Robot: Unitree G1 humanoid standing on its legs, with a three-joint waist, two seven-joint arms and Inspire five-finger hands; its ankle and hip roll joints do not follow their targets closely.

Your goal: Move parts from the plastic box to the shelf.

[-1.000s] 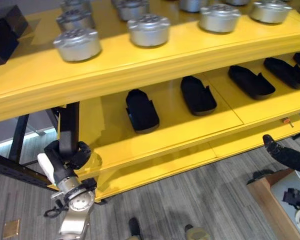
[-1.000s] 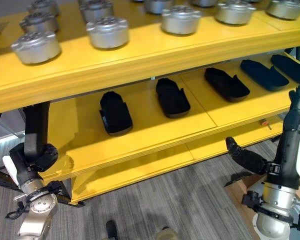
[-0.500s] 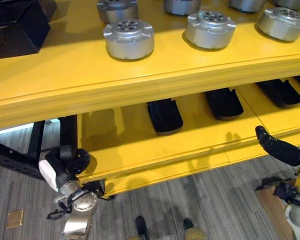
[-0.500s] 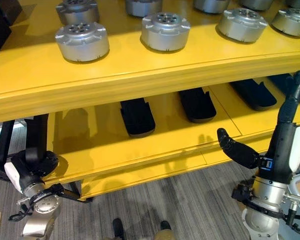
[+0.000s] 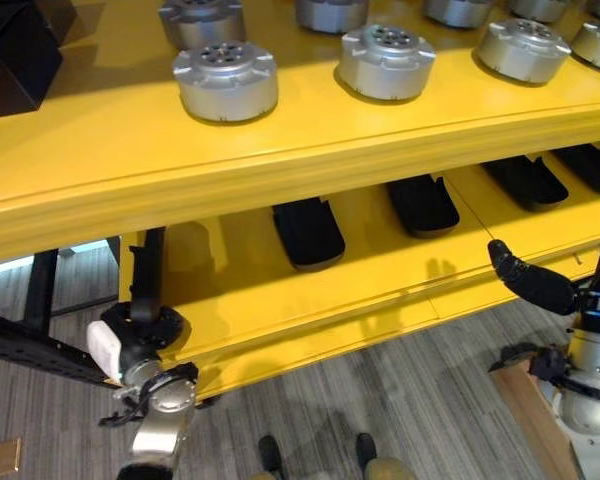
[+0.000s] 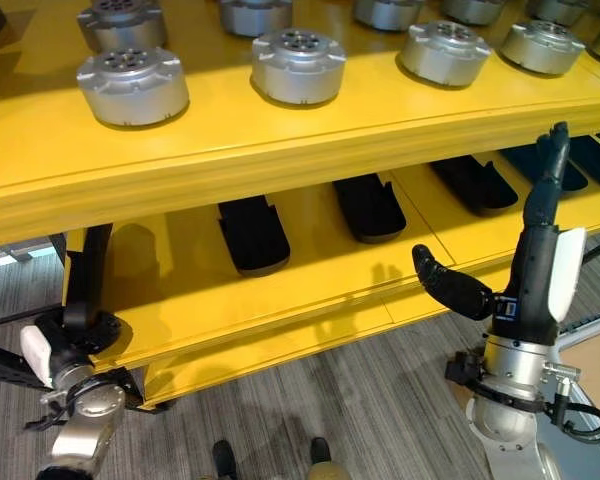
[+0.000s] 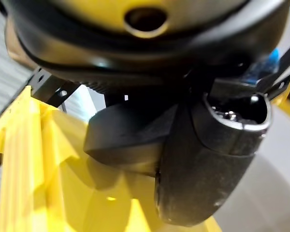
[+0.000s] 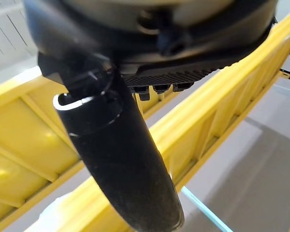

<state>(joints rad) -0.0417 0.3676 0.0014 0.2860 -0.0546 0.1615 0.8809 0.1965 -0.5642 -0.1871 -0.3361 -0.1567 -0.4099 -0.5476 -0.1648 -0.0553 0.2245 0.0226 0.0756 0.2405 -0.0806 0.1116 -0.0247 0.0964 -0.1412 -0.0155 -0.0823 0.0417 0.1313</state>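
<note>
Silver round parts (image 5: pixel 225 78) stand in rows on the top board of the yellow shelf (image 5: pixel 280 155). Flat black parts (image 5: pixel 307 232) lie on the board below. My right hand (image 6: pixel 533 255) stands upright before the shelf's right side, open, fingers straight up, thumb (image 5: pixel 530 283) stuck out toward the middle board's edge, holding nothing. My left hand (image 5: pixel 145 328) is low at the shelf's left corner, fingers closed round an upright black part. The left wrist view has its thumb (image 7: pixel 208 159) against yellow boards; the right wrist view has that hand's thumb (image 8: pixel 121 169) before the shelf's underside.
A black box (image 5: pixel 10 50) sits at the top board's left end. The shelf's black frame (image 5: pixel 35 345) runs along the floor at lower left. The corner of a brown box (image 5: pixel 525 395) stands on the grey floor at lower right.
The whole view has shifted, so the camera moved. Both hands keep much the same pose before the shelf; the right hand now shows more fully.
</note>
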